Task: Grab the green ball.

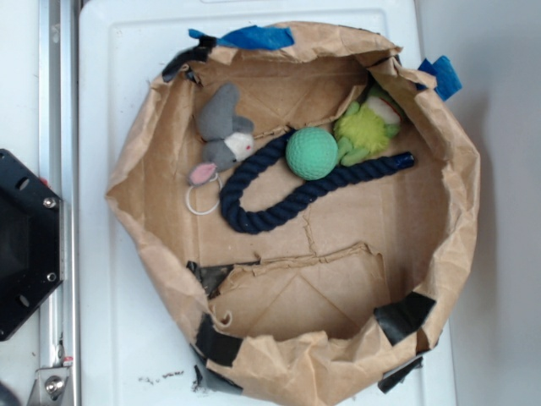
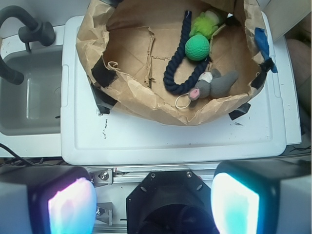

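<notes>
Toward the upper right of the exterior view, the green ball (image 1: 312,153) lies inside a crumpled brown paper bag (image 1: 135,169) whose walls are folded down into a shallow nest on a white tabletop (image 1: 110,321). The ball touches a dark blue rope (image 1: 270,203) that curls around its lower side, and a fuzzy lime-green plush toy (image 1: 365,128) presses against it on the right. A grey mouse toy (image 1: 224,135) sits to its left, apart from the ball.

In the wrist view the gripper (image 2: 153,202) fills the bottom of the frame, its two pads wide apart with nothing between them, well short of the bag. The ball shows near the upper middle of that frame.

Several things could spoil the grab. With rope and plush crowding the ball, a finger coming down on either side may land on the rope or snag the plush fur, so the jaws close on the wrong thing or take two at once. The plush is also green, and a careless aim could settle on it instead. A round, textured ball is likely to squirt sideways if the pads meet it off centre or too high. The bag's raised, ragged rim lies between gripper and ball; a low approach could catch the paper and drag the whole nest, shifting everything inside. The paper floor is creased and probably gives way a little, so the ball may roll when nudged.
</notes>
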### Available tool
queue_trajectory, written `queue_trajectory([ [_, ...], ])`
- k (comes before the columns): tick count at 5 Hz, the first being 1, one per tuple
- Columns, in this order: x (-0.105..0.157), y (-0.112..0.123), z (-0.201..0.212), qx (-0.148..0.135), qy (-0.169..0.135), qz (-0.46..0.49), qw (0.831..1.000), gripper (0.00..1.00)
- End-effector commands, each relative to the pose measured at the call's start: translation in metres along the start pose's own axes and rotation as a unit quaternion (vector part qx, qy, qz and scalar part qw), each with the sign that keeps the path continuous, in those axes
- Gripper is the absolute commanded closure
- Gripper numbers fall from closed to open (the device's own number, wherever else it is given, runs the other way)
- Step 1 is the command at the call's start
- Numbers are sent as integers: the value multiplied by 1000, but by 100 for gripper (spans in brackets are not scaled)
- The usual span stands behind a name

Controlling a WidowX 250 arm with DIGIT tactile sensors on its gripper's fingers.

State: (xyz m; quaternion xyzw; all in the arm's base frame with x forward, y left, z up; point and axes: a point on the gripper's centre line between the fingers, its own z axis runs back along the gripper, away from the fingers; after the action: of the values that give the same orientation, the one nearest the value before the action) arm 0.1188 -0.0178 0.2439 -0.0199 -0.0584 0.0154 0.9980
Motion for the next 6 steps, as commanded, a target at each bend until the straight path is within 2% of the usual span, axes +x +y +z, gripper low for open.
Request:
queue_trajectory([
  [1,0,0,0,0,0,0,1000,0],
  [3,46,-4,-30,4,18,-96,995,0],
  [4,70,-2,-51,-10,39,-142,989,0],
  [5,98,8,-72,-47,34,-230,972,0],
  [6,124,20,-78,-73,16,-245,967,0],
])
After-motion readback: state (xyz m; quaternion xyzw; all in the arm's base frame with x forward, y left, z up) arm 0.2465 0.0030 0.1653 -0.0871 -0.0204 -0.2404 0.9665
